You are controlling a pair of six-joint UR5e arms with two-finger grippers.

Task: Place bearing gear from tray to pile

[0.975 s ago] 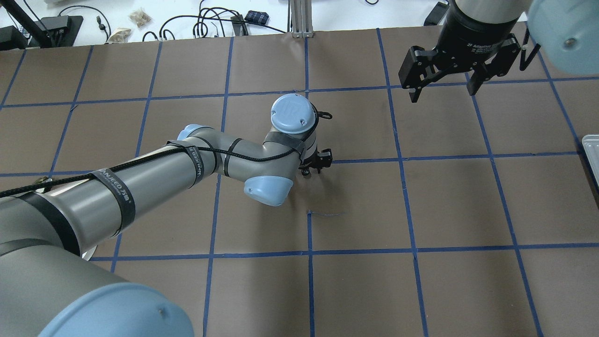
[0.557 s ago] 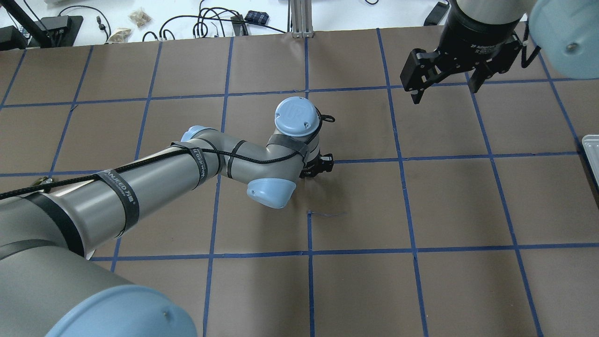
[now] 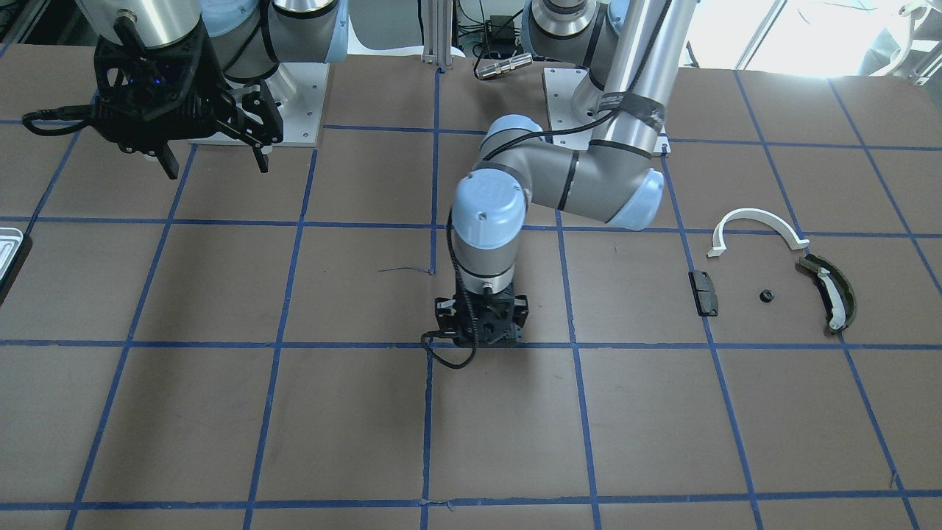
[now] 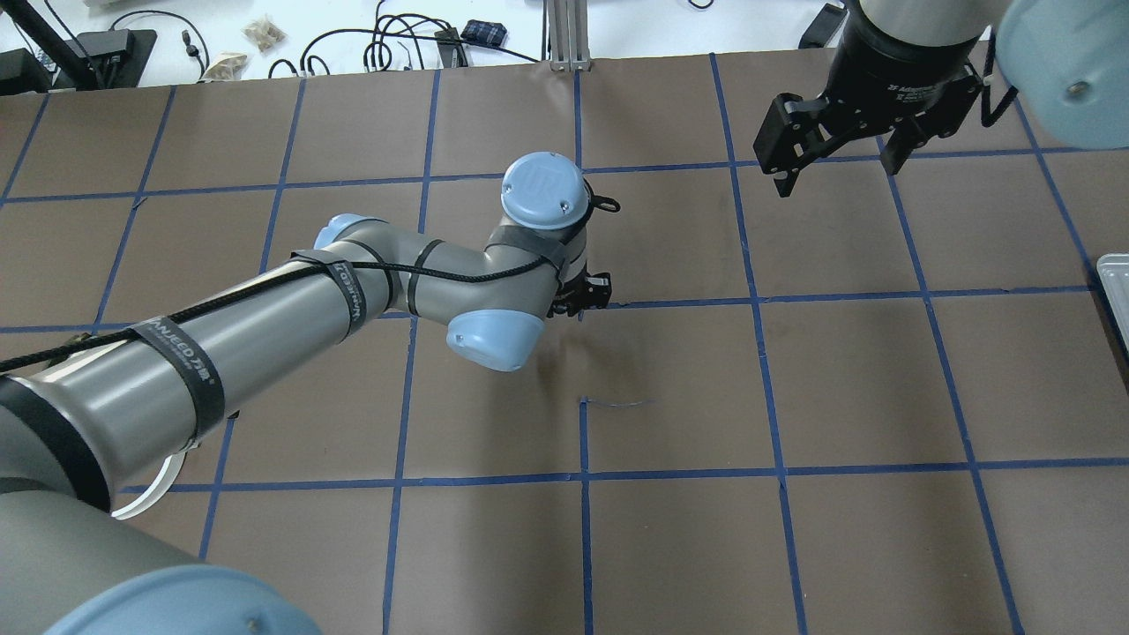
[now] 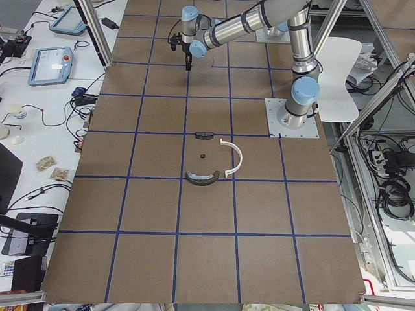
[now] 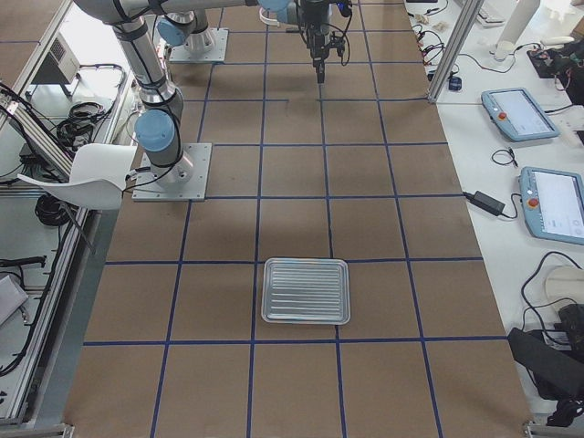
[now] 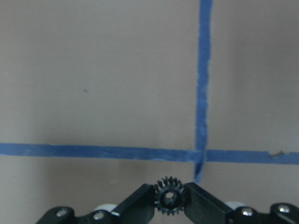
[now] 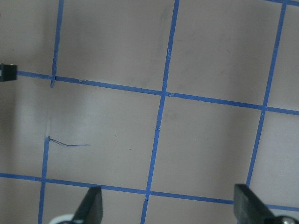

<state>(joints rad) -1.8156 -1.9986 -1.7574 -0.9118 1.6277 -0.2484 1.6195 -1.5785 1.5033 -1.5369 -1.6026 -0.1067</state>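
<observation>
My left gripper [image 7: 169,205] is shut on a small black bearing gear [image 7: 169,198], held just above a blue tape crossing near the table's middle; it also shows in the front view [image 3: 482,333] and the overhead view [image 4: 584,298]. The pile lies on my left side: a white half-ring arc [image 3: 754,221], a dark olive curved piece [image 3: 828,291], a black block [image 3: 704,292] and a tiny black part [image 3: 766,296]. The silver tray [image 6: 267,292] lies at my far right, with only a corner in the overhead view [image 4: 1116,282]. My right gripper [image 4: 836,176] hangs open and empty, high above the table.
Brown paper with a blue tape grid covers the table [image 4: 794,529]. A short dark thread [image 4: 617,404] lies near the middle. Cables and small devices [image 4: 397,44] sit beyond the far edge. Tablets [image 5: 52,65] rest on a side bench.
My left arm has shifted to the view's left and slightly away from me, gear now in the gripper. My right gripper has hardly moved.
</observation>
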